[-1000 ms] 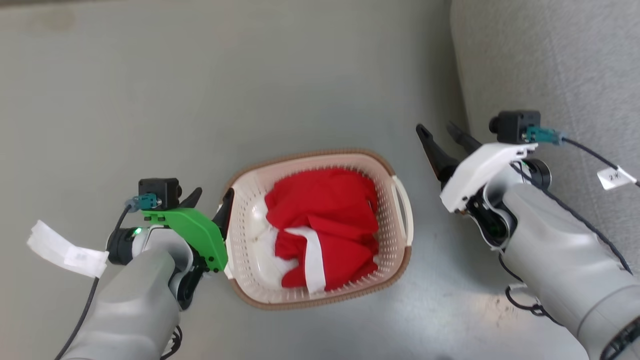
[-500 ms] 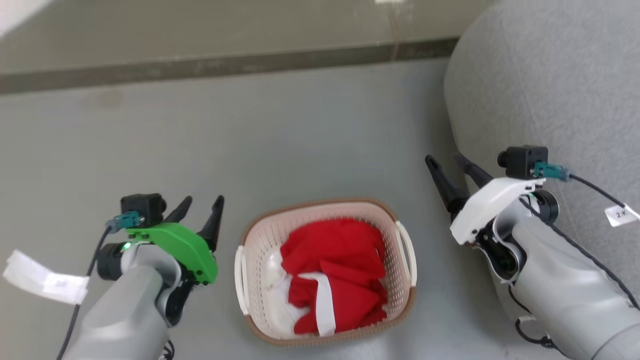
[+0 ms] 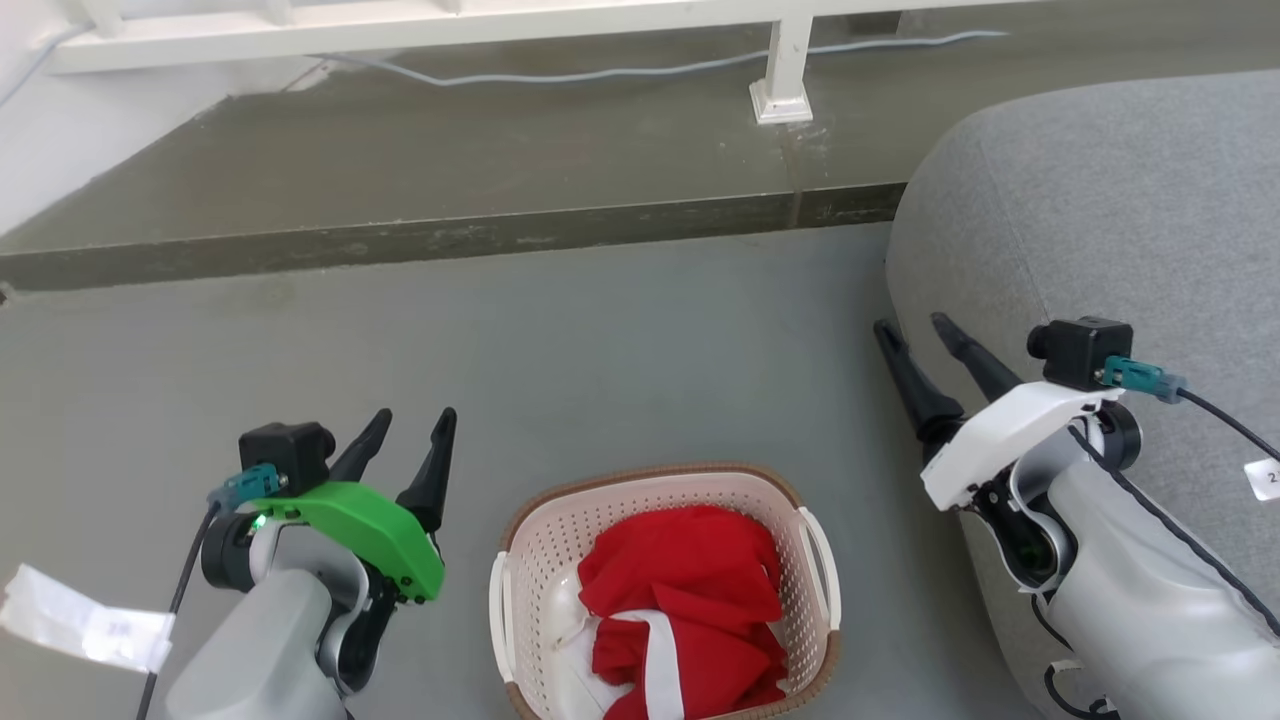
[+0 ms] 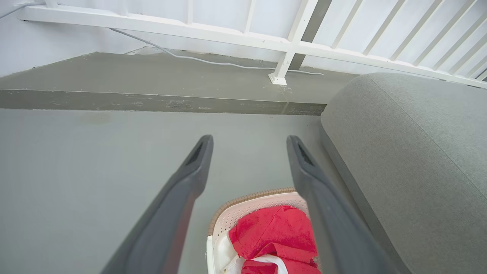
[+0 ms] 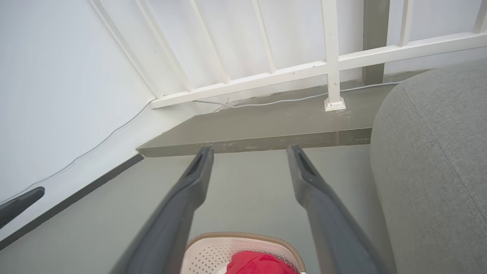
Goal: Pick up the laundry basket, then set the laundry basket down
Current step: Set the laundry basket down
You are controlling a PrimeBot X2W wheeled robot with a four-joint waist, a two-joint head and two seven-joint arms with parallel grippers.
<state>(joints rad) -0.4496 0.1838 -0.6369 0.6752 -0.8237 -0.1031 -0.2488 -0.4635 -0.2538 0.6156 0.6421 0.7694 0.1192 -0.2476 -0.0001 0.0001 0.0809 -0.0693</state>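
Grey floor runs from a white railing to a grey upholstered sofa (image 3: 1100, 200) at the right. On it sits the cream-white perforated plastic laundry basket with a brown woven-look rim (image 3: 660, 480), holding red and white cloth (image 3: 690, 590). The left gripper (image 3: 408, 432) and right gripper (image 3: 922, 332) flank it, well apart from its handles, fingers spread and empty. Judging by this, the basket is set down; nothing remains but drawing the arms clear.

laundry basket (image 3: 520, 545) (near end) beyond frame
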